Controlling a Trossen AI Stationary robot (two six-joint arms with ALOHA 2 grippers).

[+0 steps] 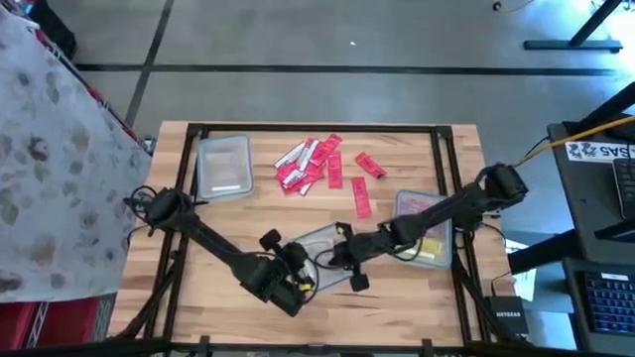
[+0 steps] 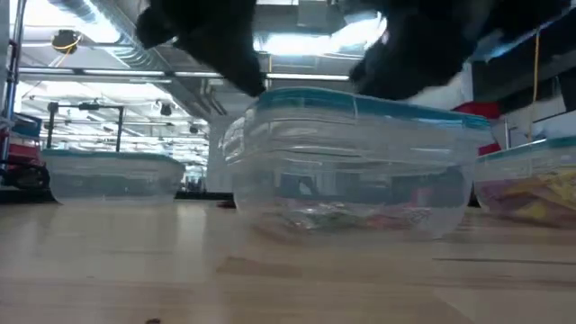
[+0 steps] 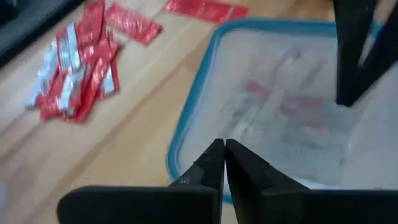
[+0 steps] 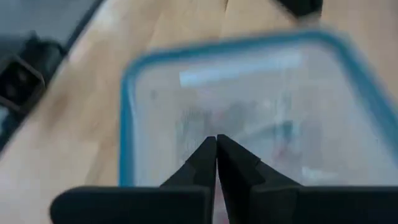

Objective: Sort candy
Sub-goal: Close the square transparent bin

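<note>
Two grippers sit over the middle tub (image 1: 319, 243) at the near edge of my table (image 1: 248, 213), and both have their fingers pressed together with nothing between them. The left gripper (image 3: 224, 155) hangs just above the tub's blue rim (image 3: 186, 118), its tips meeting over the near wall. The right gripper (image 4: 216, 149) is closed the same way, poised above the inside of the same tub.

Most of the candy (image 1: 303, 164) lies loose on the wood well beyond both grippers, a heap of red wrappers toward the far side with a few strays (image 1: 362, 198) trailing toward the right. From the left wrist view I see that pile (image 3: 78, 74) off to the side of the tub, not touching it. A few pieces rest on the tub's floor (image 2: 351, 216), directly beneath the closed fingers; I make out red and silvery bits, blurred.

A second tub (image 1: 223, 164) stands at the far left. A third (image 1: 432, 233) at the right holds yellow pieces (image 2: 531, 193) under the right arm.
</note>
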